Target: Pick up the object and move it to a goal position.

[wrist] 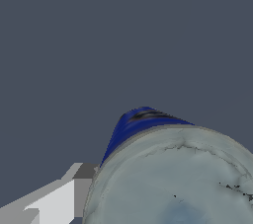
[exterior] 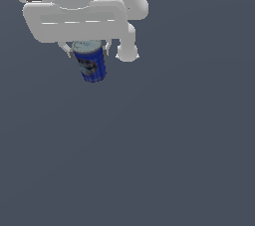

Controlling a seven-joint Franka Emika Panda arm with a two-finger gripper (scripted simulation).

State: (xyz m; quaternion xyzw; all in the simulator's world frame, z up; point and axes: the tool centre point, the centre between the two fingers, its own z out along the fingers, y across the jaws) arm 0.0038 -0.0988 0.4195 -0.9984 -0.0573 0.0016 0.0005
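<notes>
The small dark-blue cylindrical can with a silvery-grey top [exterior: 90,61] is seen clasped, slightly tilted, between the fingers of the white gripper [exterior: 87,51]; it is held beneath the arm, above the dark grey surface [exterior: 164,160].

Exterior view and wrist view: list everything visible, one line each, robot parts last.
Can: one, dark blue with a silvery-grey top and a dark and white label mark, tilted, directly under the arm's hand between the fingers; its top fills much of the wrist view.
Surface: one, plain dark grey-blue, fills the rest of both views.
Gripper: one, white, closed on the can near its top; one finger shows beside the can in the wrist view.
Arm: one, white, in the upper part of the exterior view's left.
</notes>
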